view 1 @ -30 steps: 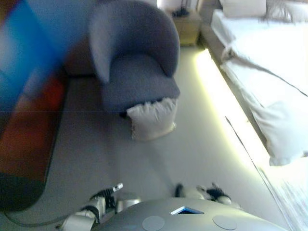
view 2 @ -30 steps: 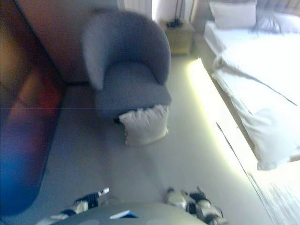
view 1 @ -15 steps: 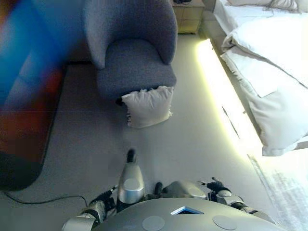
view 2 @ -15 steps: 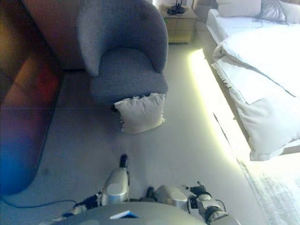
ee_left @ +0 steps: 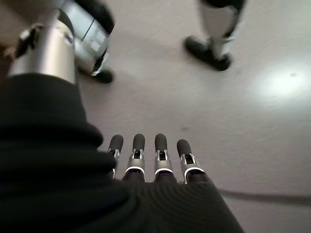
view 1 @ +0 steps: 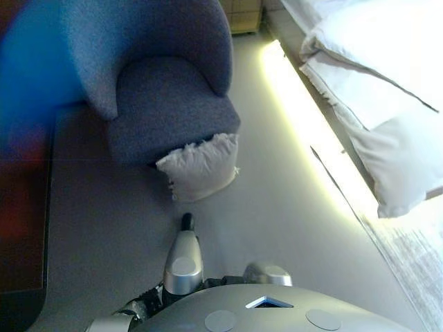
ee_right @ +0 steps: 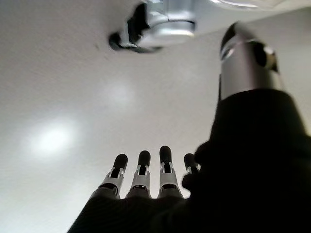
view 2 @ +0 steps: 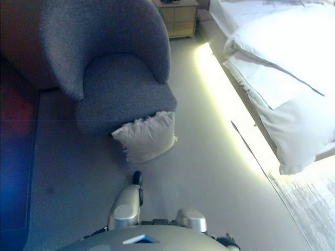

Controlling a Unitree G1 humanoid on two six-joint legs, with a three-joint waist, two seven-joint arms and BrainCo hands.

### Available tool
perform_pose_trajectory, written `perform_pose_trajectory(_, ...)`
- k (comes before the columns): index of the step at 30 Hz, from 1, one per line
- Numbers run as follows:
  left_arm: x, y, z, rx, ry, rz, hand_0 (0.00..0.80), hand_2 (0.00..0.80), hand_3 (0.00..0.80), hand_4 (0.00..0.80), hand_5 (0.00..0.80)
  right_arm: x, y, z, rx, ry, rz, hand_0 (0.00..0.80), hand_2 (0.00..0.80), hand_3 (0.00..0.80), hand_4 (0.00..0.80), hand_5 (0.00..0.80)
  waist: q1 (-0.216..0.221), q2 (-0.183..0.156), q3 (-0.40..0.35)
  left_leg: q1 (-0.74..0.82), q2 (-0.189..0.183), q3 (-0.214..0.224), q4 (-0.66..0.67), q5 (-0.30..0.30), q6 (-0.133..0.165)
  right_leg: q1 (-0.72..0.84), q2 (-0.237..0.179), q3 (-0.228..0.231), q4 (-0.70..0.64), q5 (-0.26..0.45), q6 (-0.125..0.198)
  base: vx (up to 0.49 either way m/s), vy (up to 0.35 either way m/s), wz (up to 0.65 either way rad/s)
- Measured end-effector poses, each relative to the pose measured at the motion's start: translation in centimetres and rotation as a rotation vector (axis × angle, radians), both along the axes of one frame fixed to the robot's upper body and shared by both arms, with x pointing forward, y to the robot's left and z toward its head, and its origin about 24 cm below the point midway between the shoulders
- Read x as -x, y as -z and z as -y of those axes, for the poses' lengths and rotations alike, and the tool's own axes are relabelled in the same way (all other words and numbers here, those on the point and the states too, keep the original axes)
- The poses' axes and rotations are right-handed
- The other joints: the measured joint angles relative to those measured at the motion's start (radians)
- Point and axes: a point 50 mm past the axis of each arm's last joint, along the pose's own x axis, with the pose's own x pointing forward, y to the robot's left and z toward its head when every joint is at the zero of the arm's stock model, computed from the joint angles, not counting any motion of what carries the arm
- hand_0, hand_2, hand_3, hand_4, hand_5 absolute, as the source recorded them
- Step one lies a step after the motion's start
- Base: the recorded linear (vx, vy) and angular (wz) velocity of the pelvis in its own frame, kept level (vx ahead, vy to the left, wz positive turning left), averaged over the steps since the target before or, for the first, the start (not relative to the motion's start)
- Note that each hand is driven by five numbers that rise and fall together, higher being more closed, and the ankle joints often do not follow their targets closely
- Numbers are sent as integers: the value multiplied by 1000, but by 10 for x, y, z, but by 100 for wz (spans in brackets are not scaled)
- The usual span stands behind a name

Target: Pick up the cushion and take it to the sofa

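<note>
A white cushion (view 1: 199, 166) with a frilled edge stands on the grey floor and leans against the front of a blue-grey armchair (view 1: 166, 104). It also shows in the right eye view (view 2: 146, 136). Nothing lies on the chair seat. My left hand (ee_left: 146, 158) shows in the left wrist view with its fingers straight, holding nothing, over bare floor. My right hand (ee_right: 143, 174) shows in the right wrist view, also with straight fingers and holding nothing. Both hands hang low, well short of the cushion.
A bed with a white duvet (view 1: 387, 83) runs along the right, with a lit strip (view 1: 304, 131) under its edge. A wooden nightstand (view 2: 178, 18) stands behind the chair. Dark furniture (view 1: 21, 228) lines the left. A pale rug (view 1: 415, 263) lies at the lower right.
The camera has moved forward and tipped down, so the chair and cushion show nearer. The cushion itself has not moved. My hands now only partly show at the bottom of the eye views.
</note>
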Motion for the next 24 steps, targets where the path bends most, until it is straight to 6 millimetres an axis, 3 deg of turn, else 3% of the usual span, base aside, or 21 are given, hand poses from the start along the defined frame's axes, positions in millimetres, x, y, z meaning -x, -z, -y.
perform_pose_trajectory(1,-7,-1,-2,10,56,24,0,0,0,0,0,-1,0,0,20,-44,7,0,0,0,0,0,-2,9,-11,-38,-6,-13,77,-46,12,7,-13,-8,-8,0,3,750,149,3)
perform_pose_trajectory(2,-19,-2,-2,9,91,75,0,0,0,0,0,-15,-2,0,27,-63,53,0,0,0,0,0,16,6,-35,-71,-19,-1,132,-91,15,-14,-14,-9,2,10,16,880,157,5)
perform_pose_trajectory(3,-21,-3,-2,5,135,83,0,0,0,0,0,-26,-5,8,51,-68,118,0,0,0,0,0,5,20,-58,-122,-12,-10,192,-146,28,-59,-15,-1,54,22,20,541,56,14)
perform_pose_trajectory(5,-28,-4,-4,-10,160,114,0,0,0,0,0,-58,-13,3,27,-82,278,0,0,0,0,0,0,22,-90,-134,-16,-7,202,-163,44,-82,-25,9,64,84,70,351,-2,7)
perform_pose_trajectory(7,-40,-7,-7,-22,182,144,0,0,0,0,0,-81,-18,-7,-4,-118,375,0,0,0,0,0,1,25,-104,-111,-14,-10,155,-160,57,-99,-30,10,78,115,116,393,-37,-17)
perform_pose_trajectory(9,-55,-9,-5,-29,216,180,0,0,0,0,0,-110,-29,-13,-36,-174,468,0,0,0,0,0,35,40,-106,-46,2,-10,47,-135,61,-165,-68,-44,36,84,108,210,6,-69)
perform_pose_trajectory(10,-58,-8,3,-14,221,194,0,0,0,0,0,-127,-37,-13,-34,-206,526,0,0,0,0,0,31,73,-115,-16,33,-22,-16,-108,46,-208,-60,-75,-43,90,112,46,-22,-88)
perform_pose_trajectory(12,-74,-10,15,-9,292,230,0,0,0,0,0,-147,-48,-8,-17,-245,589,0,0,0,0,0,19,127,-112,4,76,-30,-118,-60,30,-333,-53,-108,-128,134,89,-16,-80,-47)
perform_pose_trajectory(13,-87,-13,14,-17,302,264,0,0,0,0,0,-149,-50,-5,-9,-237,597,0,0,0,0,0,1,134,-105,-1,82,-45,-144,-35,19,-379,-58,-113,-197,187,97,114,-263,35)
perform_pose_trajectory(14,-96,-16,16,-18,308,287,0,0,0,0,0,-145,-48,-3,-6,-218,578,0,0,0,0,0,-25,124,-104,-8,68,-72,-152,-6,-11,-380,-70,-127,-273,319,94,142,-240,89)
perform_pose_trajectory(15,-105,-17,20,-18,316,307,0,0,0,0,0,-129,-40,2,-1,-191,513,0,0,0,0,0,-35,115,-102,-10,78,-105,-172,-5,-23,-351,-69,-149,-310,413,95,281,-331,99)
perform_pose_trajectory(16,-108,-17,26,-8,329,313,0,0,0,0,0,-115,-33,5,5,-171,447,0,0,0,0,0,-34,120,-106,-8,86,-110,-197,6,-11,-315,-49,-187,-372,437,79,276,-335,81)
perform_pose_trajectory(17,-111,-17,32,5,334,322,0,0,0,0,0,-106,-29,7,9,-159,409,0,0,0,0,0,-36,112,-101,7,85,-82,-202,2,-13,-298,-52,-227,-395,447,72,260,-333,58)
perform_pose_trajectory(19,-109,-15,39,21,328,304,0,0,0,0,0,-95,-26,11,15,-152,373,0,0,0,0,0,-44,100,-94,7,70,-30,-160,-28,-12,-287,-53,-264,-397,447,68,283,-340,54)
perform_pose_trajectory(22,-105,-16,27,-20,264,287,0,0,0,0,0,-84,-21,4,-6,-136,344,0,0,0,0,0,-35,64,-72,25,73,-61,-179,-30,-3,-257,-52,-259,-357,419,72,273,-286,57)
perform_pose_trajectory(24,-103,-16,21,-48,250,269,0,0,0,0,0,-86,-22,2,-15,-139,351,0,0,0,0,0,-37,68,-59,61,83,-92,-203,-19,1,-279,-59,-226,-259,389,84,230,-243,47)
